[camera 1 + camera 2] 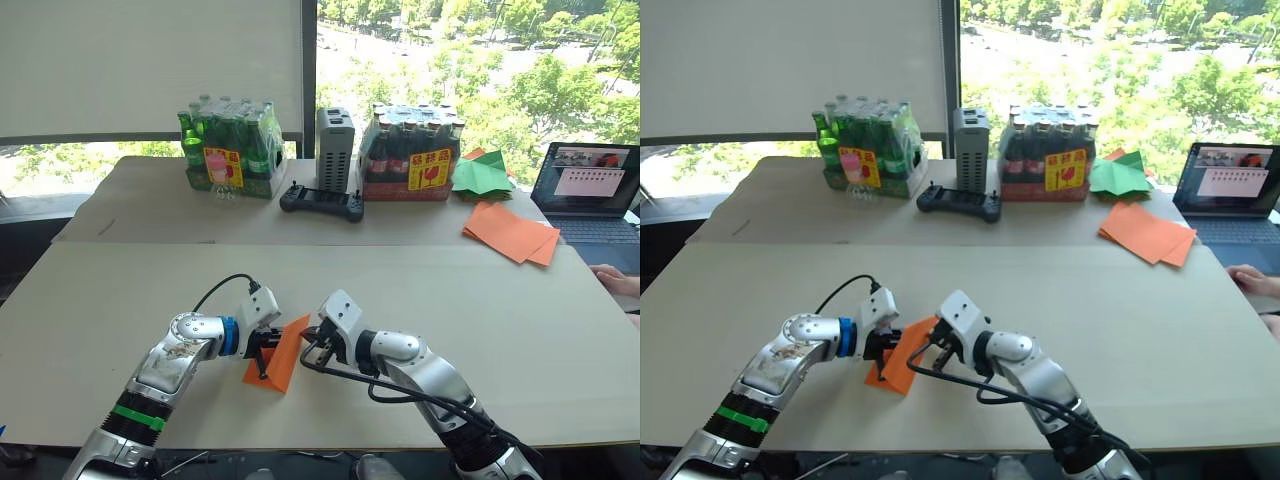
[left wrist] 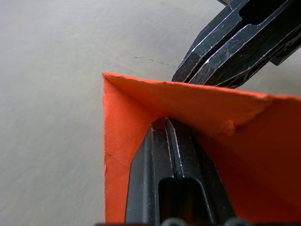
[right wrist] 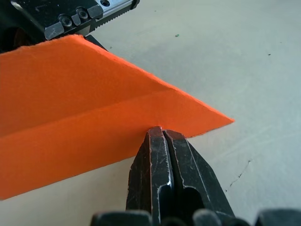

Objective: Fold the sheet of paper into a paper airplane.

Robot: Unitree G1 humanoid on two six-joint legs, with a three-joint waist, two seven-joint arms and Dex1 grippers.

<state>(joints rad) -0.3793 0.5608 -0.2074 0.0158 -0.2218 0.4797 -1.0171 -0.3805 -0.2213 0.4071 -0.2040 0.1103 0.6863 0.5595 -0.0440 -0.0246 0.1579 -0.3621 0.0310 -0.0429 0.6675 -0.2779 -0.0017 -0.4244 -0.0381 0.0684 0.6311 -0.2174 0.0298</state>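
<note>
The orange sheet of paper (image 1: 283, 358) is folded into a pointed wedge and stands tilted near the table's front edge, between my two grippers. My left gripper (image 1: 262, 352) is shut, its fingers (image 2: 164, 141) tucked into the inner crease of the paper (image 2: 141, 108). My right gripper (image 1: 312, 340) is at the paper's upper right corner. In the right wrist view its shut tips (image 3: 160, 134) meet the long lower edge of the paper (image 3: 70, 94), seemingly pinching it. The right fingers (image 2: 216, 56) also show just beyond the fold in the left wrist view.
At the back stand a pack of green bottles (image 1: 228, 150), a grey box (image 1: 335, 148), a black controller (image 1: 322, 202) and a pack of dark bottles (image 1: 412, 150). Back right lie a green paper shape (image 1: 482, 173), a stack of orange sheets (image 1: 510, 232) and a laptop (image 1: 588, 190). A person's hand (image 1: 615, 280) rests at the right edge.
</note>
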